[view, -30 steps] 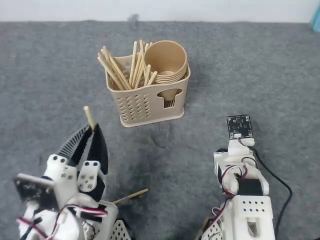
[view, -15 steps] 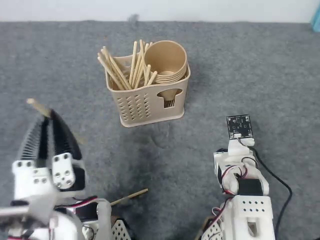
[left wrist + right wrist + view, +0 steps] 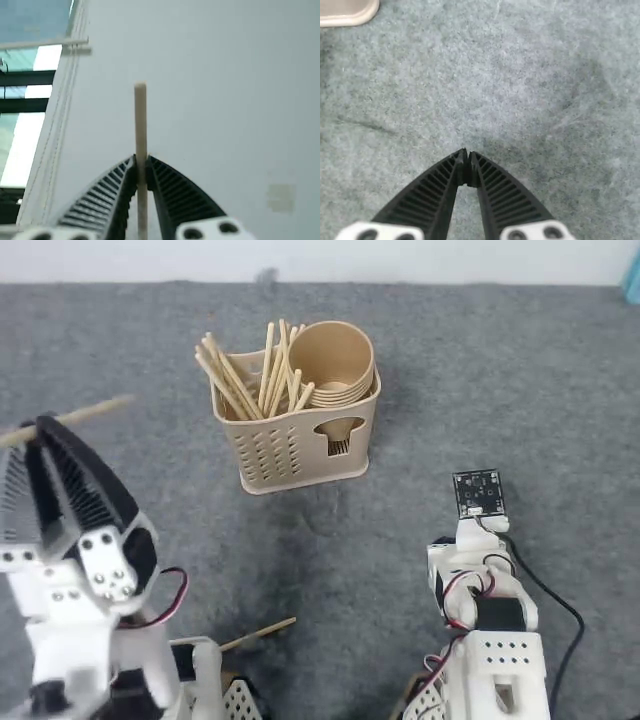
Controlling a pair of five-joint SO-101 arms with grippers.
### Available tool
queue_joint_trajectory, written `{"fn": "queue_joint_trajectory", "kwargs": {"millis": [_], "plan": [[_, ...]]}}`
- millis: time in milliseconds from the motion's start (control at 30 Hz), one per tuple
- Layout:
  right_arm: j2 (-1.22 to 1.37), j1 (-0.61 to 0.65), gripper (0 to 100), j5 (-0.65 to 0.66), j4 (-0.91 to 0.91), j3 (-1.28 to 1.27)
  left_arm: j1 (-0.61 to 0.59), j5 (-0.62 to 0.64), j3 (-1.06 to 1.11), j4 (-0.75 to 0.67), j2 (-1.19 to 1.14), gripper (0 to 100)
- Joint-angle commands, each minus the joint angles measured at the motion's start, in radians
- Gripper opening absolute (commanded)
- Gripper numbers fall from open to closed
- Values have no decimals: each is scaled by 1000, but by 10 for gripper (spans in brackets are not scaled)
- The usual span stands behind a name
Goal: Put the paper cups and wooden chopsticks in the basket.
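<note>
While left tool (image 3: pixel 141 160) clamps chopstick (image 3: pixel 140 115), basket (image 3: pixel 290 455) well apart

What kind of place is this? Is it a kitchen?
Probably not a kitchen, more likely a robot practice bench. Robot arms with bare wires stand on a grey mat, and a basket of chopsticks and paper cups is set out.

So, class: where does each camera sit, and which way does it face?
High view: fixed overhead, looking down on the basket and both arms.
Left wrist view: on the left arm, facing a wall past the left tool.
Right wrist view: on the right arm, facing down at the mat past the right tool.
Shared: high and left wrist views both show the held chopstick.
</note>
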State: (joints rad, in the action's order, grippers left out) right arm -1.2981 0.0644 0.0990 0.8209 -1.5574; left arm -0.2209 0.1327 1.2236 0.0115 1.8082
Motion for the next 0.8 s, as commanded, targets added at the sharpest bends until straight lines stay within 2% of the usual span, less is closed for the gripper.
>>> {"fn": "queue_joint_trajectory", "kwargs": {"millis": [0,133,267,633,767], "plan": [[-22,-12,8,11,8,9,100,14,33,-176,14,21],[-22,-12,8,11,7,9,233,14,33,-166,12,12],[-22,-12,8,9,7,9,308,14,31,-169,3,12],[-22,-12,8,9,4,9,318,14,-154,-161,-416,12],[-22,-12,8,9,4,9,321,14,-200,-80,-600,12]]}}
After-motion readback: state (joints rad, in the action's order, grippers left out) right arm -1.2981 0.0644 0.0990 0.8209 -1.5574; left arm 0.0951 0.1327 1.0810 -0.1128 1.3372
